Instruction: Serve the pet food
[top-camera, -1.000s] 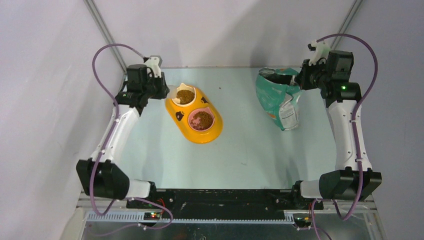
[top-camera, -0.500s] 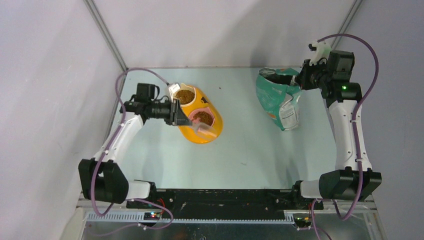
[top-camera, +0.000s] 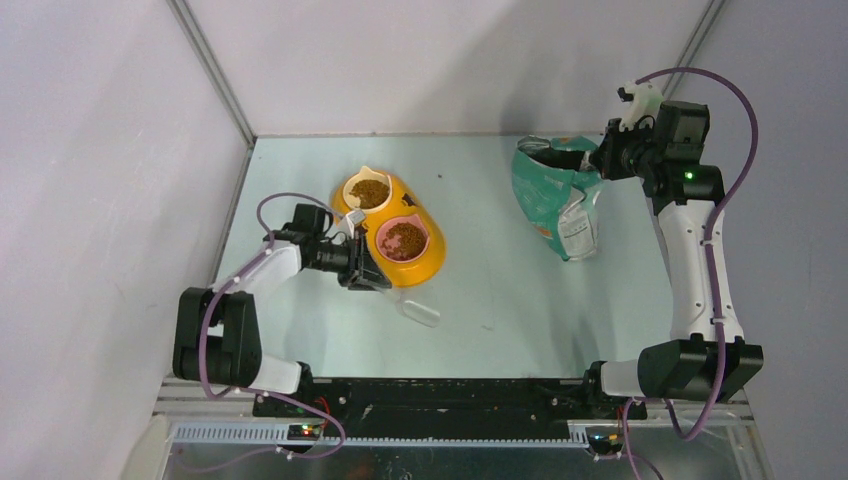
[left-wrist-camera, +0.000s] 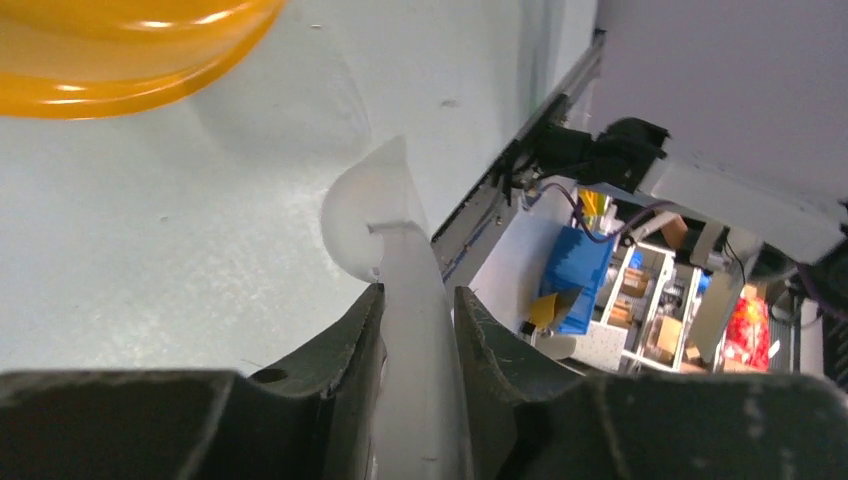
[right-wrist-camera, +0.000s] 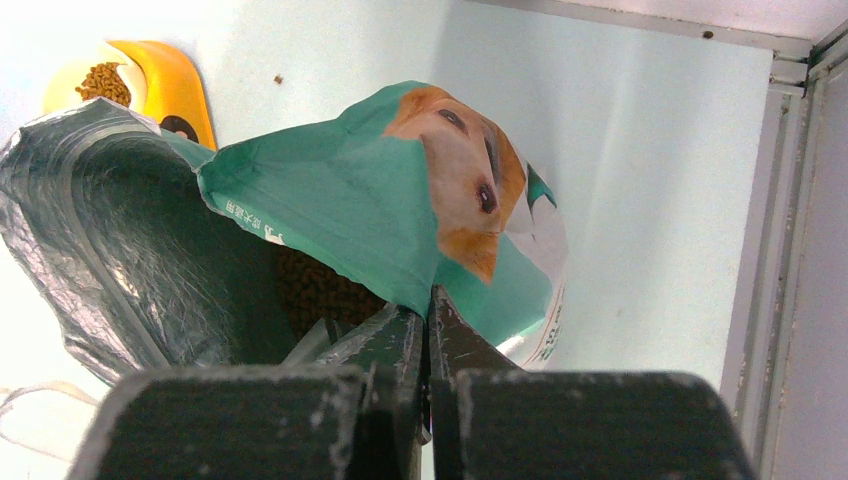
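Judging by the bowls, you have most of the serving done. The feeder sits left of centre on the table, and both its bowls hold a brown heap of kibble: one heap in the cream bowl at the far end, one in the pink bowl nearer you. Neither bowl looks bare at the bottom, so the filling itself seems complete unless you want a fuller portion.

Your left gripper is low, just in front of the feeder, with its jaws partly closed and clamped on the handle of the scoop. The scoop's cup points away from the feeder toward the near edge. The left wrist view shows no pellets in it, so it appears to be empty. Whether the cup rests on the table or hangs just above it, you cannot tell.

Your right gripper is pinched fully together on the rim of the pouch. The pouch stands at the far right, well apart from the feeder, with its mouth open. More kibble shows dark inside it in the right wrist view.

What remains looks like tidying: lay the scoop down and let go of it, then release the pouch without tipping it, since it is open and could spill.
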